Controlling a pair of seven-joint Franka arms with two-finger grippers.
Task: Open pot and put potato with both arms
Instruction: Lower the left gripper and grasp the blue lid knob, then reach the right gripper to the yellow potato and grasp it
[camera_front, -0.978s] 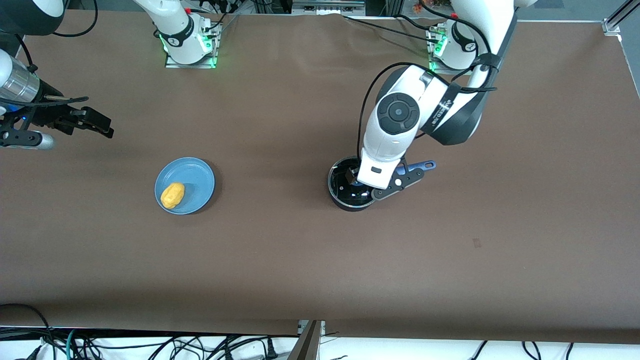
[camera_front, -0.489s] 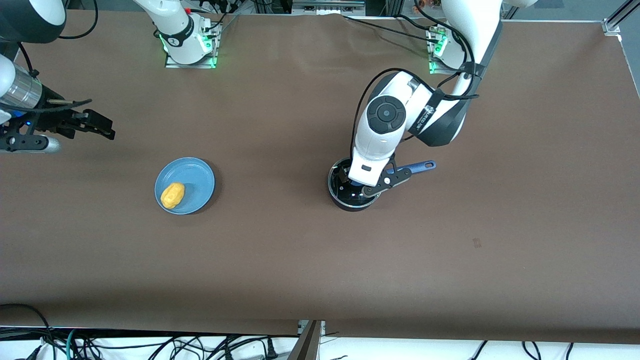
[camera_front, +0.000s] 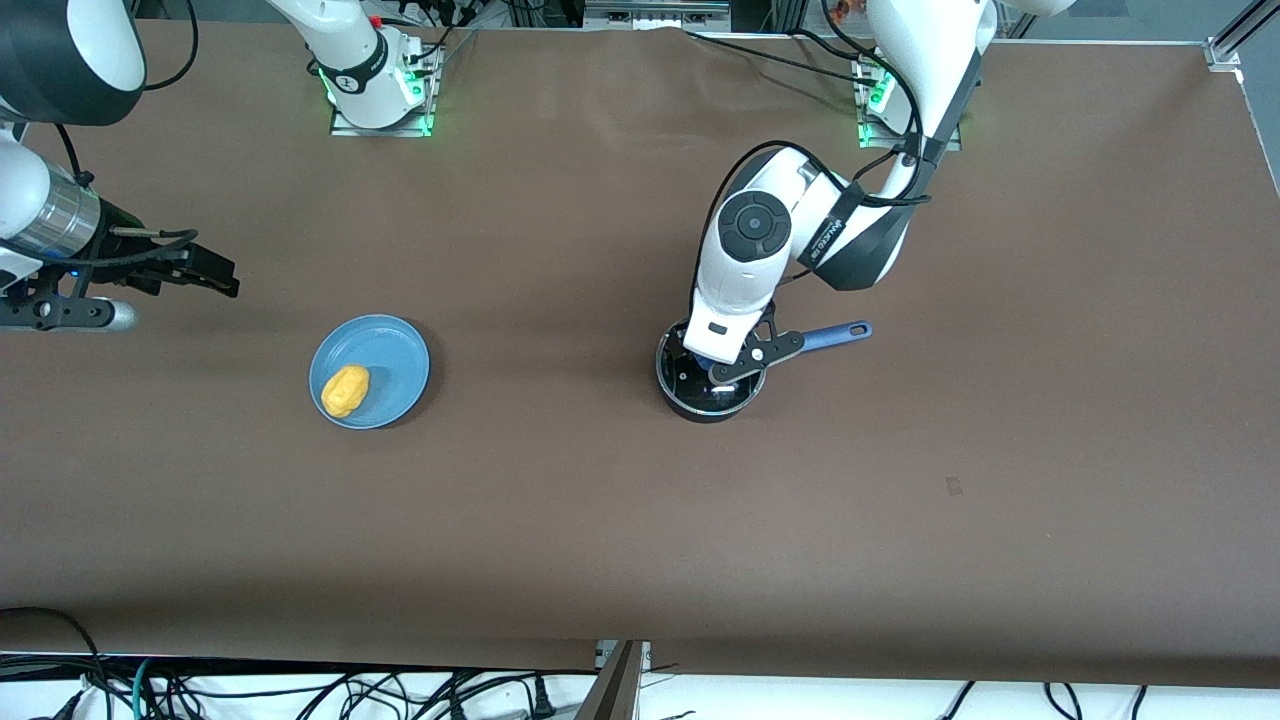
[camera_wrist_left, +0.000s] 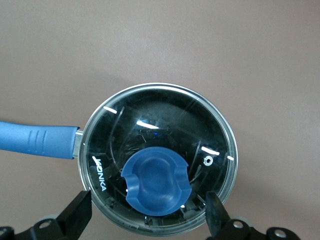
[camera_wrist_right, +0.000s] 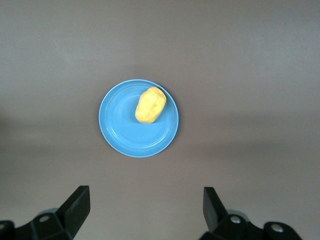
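Observation:
The black pot (camera_front: 700, 392) with its long blue handle (camera_front: 832, 334) stands toward the left arm's end of the table, its glass lid (camera_wrist_left: 157, 160) on. My left gripper (camera_wrist_left: 147, 217) is open just above the lid, and its fingers (camera_wrist_left: 77, 212) stand wide on either side of the blue knob (camera_wrist_left: 156, 185) without touching it. The left hand covers most of the pot in the front view. The yellow-orange potato (camera_front: 345, 390) lies on a light-blue plate (camera_front: 385, 350); both show in the right wrist view (camera_wrist_right: 150, 105). My right gripper (camera_wrist_right: 145, 210) is open and empty in the air over bare table beside the plate.
The brown table (camera_front: 560, 520) stretches bare between the plate and the pot and toward the front camera. The arm bases (camera_front: 378, 95) stand along the table edge farthest from the front camera. Cables (camera_front: 300, 695) hang below the near edge.
My left arm has drawn in and lowered over the pot, bringing the open gripper round the lid's knob. My right gripper has shifted slightly toward the plate.

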